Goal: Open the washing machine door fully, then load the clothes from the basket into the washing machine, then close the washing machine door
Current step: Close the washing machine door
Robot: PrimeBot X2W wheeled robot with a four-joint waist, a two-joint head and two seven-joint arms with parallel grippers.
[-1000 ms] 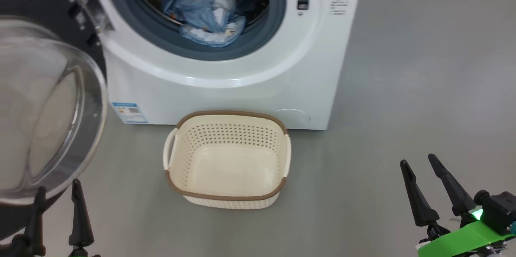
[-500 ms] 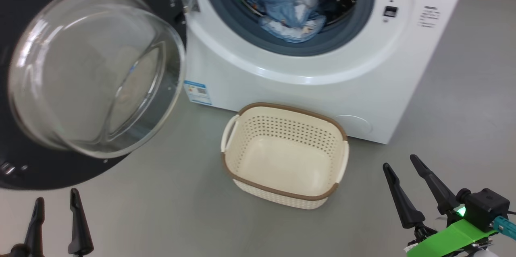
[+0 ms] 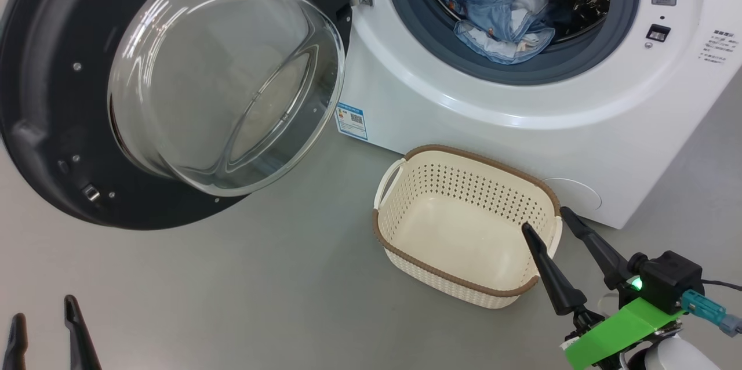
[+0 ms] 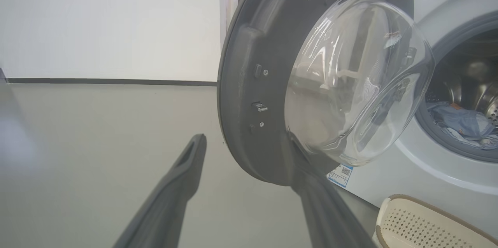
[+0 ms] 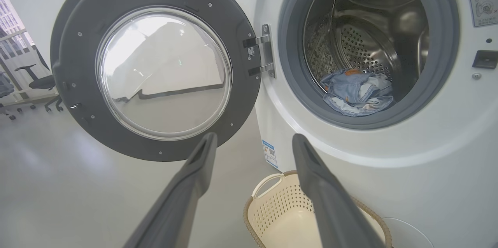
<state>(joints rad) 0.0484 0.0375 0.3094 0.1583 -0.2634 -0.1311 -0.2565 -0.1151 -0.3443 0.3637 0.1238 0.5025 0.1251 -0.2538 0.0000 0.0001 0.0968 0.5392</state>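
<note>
Facing door swung wide left of washer; noting clothes lying in drum, basket empty. Holding fingers of left gripper, right gripper spread, gripping nothing. Best pushing door's outer edge steadily till latching.

Bare lab-like room: washing machine on grey floor, office chair beyond.

- My right gripper holds its fingers wide apart, gripping nothing.
- Beyond one fingertip, the washing machine door hangs open.
- Beyond the other fingertip, the clothes lie in the drum.
- The basket sits low between my fingers.
</note>
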